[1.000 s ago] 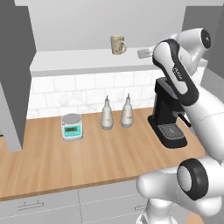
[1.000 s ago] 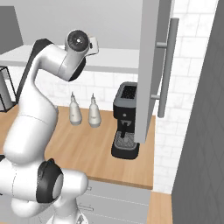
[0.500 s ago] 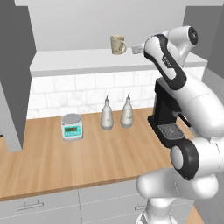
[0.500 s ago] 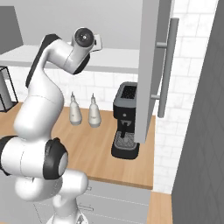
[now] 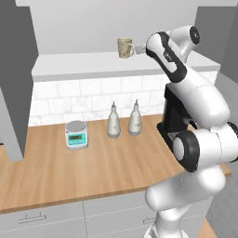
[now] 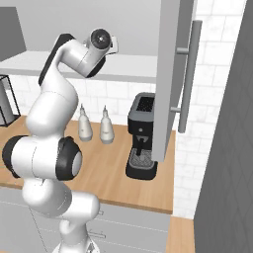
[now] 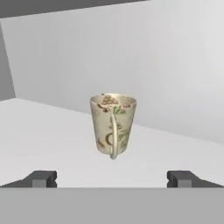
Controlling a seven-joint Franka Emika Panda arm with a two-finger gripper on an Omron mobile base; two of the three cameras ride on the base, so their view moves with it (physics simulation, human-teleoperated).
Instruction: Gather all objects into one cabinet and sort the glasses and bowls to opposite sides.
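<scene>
- Item: cream tumbler [image 7: 113, 126], mottled, handle facing me; upright on the white shelf floor [image 7: 52, 140], at 12 o'clock from my fingertips [image 7: 41, 178].
- My pincer [image 7: 112, 178]: released, jaws spread wide, nothing between them, short of the tumbler.
- Below on the counter [image 5: 69, 169]: two bottles [image 5: 124, 120], scale [image 5: 76, 135], coffee machine [image 6: 142, 136].

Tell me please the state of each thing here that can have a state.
Cream mug: upright on the white shelf, handle toward the hand camera, not held.
Gripper: jaws open, apart from the mug.
Cabinet door: swung open.
Two bottles: upright on the counter.
Scale: display lit.
</scene>
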